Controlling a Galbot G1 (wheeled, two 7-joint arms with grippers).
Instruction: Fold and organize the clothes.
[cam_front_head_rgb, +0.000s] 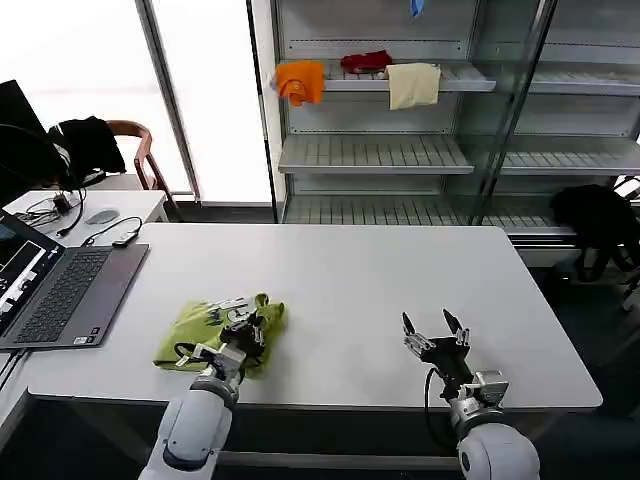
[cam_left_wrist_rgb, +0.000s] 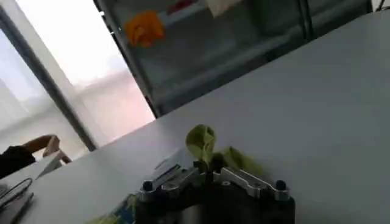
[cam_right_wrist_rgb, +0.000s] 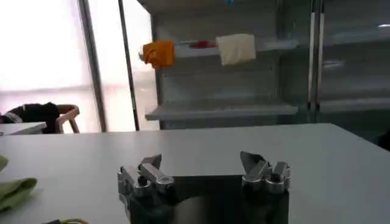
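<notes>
While the lime T-shirt (cam_front_head_rgb: 215, 333) lies crumpled near the front edge of the white table (cam_front_head_rgb: 340, 290), toward its left end, the left gripper (cam_front_head_rgb: 236, 322) sits on top of it, hiding the middle of the cloth. From the left wrist view its fingers (cam_left_wrist_rgb: 241, 179) are drawn close together with a tuft of the green fabric (cam_left_wrist_rgb: 202, 143) standing up between them, so it looks pinched, though the contact itself is blocked by the gripper body. A white print can be made out on the shirt. Well apart, near the front edge toward the right end, the right gripper (cam_front_head_rgb: 436, 328) hovers with its fingers (cam_right_wrist_rgb: 149, 171) spread wide and nothing between them. A laptop (cam_front_head_rgb: 62, 290) overhangs the table's left edge, partly cut off.
</notes>
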